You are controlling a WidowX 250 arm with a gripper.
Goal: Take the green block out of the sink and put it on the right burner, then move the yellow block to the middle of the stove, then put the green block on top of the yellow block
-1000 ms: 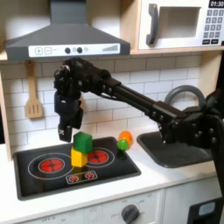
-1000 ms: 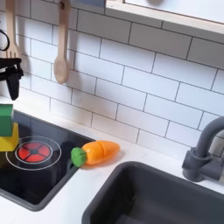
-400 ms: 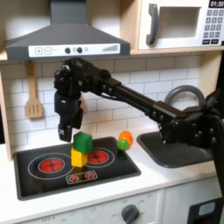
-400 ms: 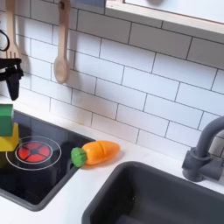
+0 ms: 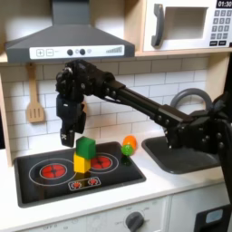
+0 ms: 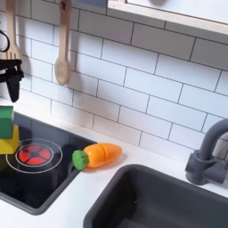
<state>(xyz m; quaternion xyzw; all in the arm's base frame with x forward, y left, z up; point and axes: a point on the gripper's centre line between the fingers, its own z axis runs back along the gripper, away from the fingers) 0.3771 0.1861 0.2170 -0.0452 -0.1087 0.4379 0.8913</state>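
The green block (image 5: 85,148) (image 6: 5,122) sits on top of the yellow block (image 5: 82,164) (image 6: 7,144) near the middle of the black stove (image 5: 45,186) (image 6: 40,183), between its two red rings. My gripper (image 5: 66,138) (image 6: 11,87) hangs just above and to the first exterior view's left of the stack, apart from it, open with nothing between its fingers. The dark grey sink (image 5: 177,156) (image 6: 169,200) lies to the right in both exterior views, with no block showing in it.
A carrot-shaped orange-and-green toy (image 5: 130,145) (image 6: 98,156) lies on the white counter between stove and sink. A wooden spoon (image 5: 34,100) (image 6: 61,53) hangs on the tiled wall. The curved faucet (image 5: 186,95) (image 6: 209,151) stands behind the sink, and a range hood (image 5: 68,36) overhangs the stove.
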